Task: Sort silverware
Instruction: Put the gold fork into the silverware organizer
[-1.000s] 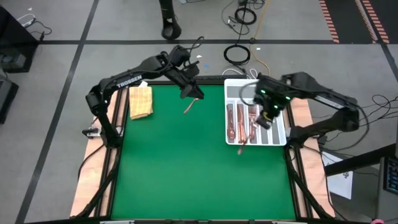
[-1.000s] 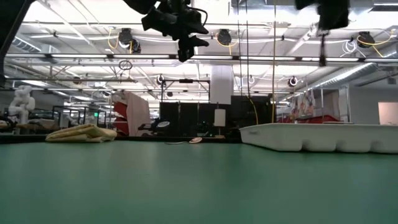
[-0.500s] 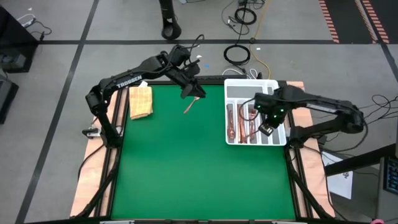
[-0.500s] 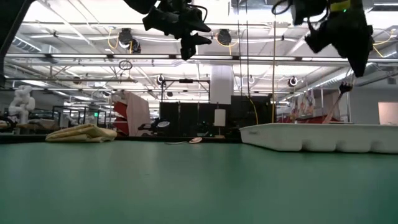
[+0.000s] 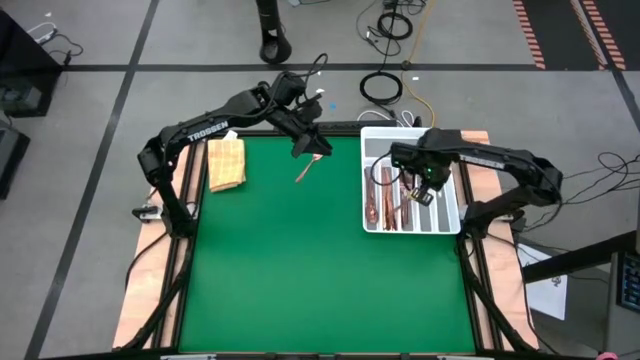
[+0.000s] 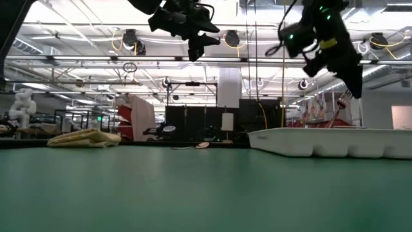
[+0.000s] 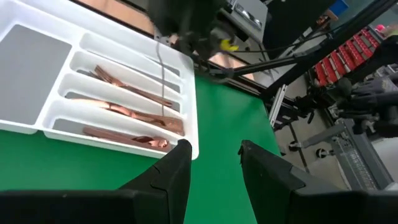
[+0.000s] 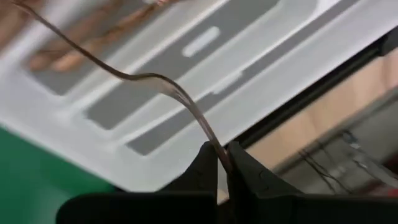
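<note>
1. Left gripper [image 5: 318, 150]: parked high over the far edge of the green mat [image 5: 300, 270], fingers apart, holding nothing. No change from a second ago.
2. Further left on the far side: tan cloth [image 5: 226, 163], folded and lying where it lay.
3. Just near of that gripper: loose piece [image 5: 304, 172] of silverware, flat on the mat, well apart from the tray and not yet sorted.
4. Right of centre: white tray [image 5: 405, 131], with stacked silverware [image 5: 383, 200] in its long slots.
5. Right gripper [image 8: 222, 149]: clamped on the end of a slim held piece [image 8: 143, 78]. Lowered within the last second above the tray's slots.
6. Meaning for the task: probably a placement under way, with the release still to come and the mat piece likely next.
7. Count, left to right: one cloth, one loose piece, one tray, one held piece. Five long slots plus one wide far compartment; three slots visibly filled. Stacked pieces too overlapped to count.
</note>
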`<state>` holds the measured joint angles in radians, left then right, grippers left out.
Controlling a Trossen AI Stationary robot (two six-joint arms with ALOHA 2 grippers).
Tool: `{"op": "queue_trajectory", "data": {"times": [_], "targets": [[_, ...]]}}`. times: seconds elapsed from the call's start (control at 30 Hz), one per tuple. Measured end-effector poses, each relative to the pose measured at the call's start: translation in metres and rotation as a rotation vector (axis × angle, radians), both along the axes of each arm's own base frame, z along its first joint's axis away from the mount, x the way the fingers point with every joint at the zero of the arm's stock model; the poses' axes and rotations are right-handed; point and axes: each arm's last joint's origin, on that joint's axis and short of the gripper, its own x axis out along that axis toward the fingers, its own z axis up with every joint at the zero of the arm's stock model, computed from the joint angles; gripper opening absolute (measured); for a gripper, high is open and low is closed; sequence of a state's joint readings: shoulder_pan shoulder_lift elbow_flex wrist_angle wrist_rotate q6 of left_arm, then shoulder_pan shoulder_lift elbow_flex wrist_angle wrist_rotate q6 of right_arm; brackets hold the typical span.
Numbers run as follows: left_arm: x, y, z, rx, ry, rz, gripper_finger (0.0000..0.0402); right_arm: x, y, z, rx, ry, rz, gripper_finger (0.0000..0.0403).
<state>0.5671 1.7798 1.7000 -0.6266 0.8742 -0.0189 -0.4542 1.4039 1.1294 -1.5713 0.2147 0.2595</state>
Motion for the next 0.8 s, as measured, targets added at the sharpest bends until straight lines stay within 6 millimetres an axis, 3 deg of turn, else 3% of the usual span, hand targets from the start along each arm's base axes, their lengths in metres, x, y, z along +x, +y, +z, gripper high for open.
{"op": "queue_trajectory", "data": {"times": [0.3,0.6,0.8], "targets": [[0.0,0.0,0.0,0.002,0.001,0.001,0.0144,0.011,-0.028,-0.03,0.057,0.196,0.136,0.0001],[0.0,0.001,-0.001,0.04,0.02,0.042,0.0144,0.022,-0.047,-0.047,0.06,0.155,0.251,0.0],[0.0,0.002,-0.001,0.044,0.02,0.047,0.0144,0.024,-0.06,-0.06,0.073,0.223,0.353,0.0]]}}
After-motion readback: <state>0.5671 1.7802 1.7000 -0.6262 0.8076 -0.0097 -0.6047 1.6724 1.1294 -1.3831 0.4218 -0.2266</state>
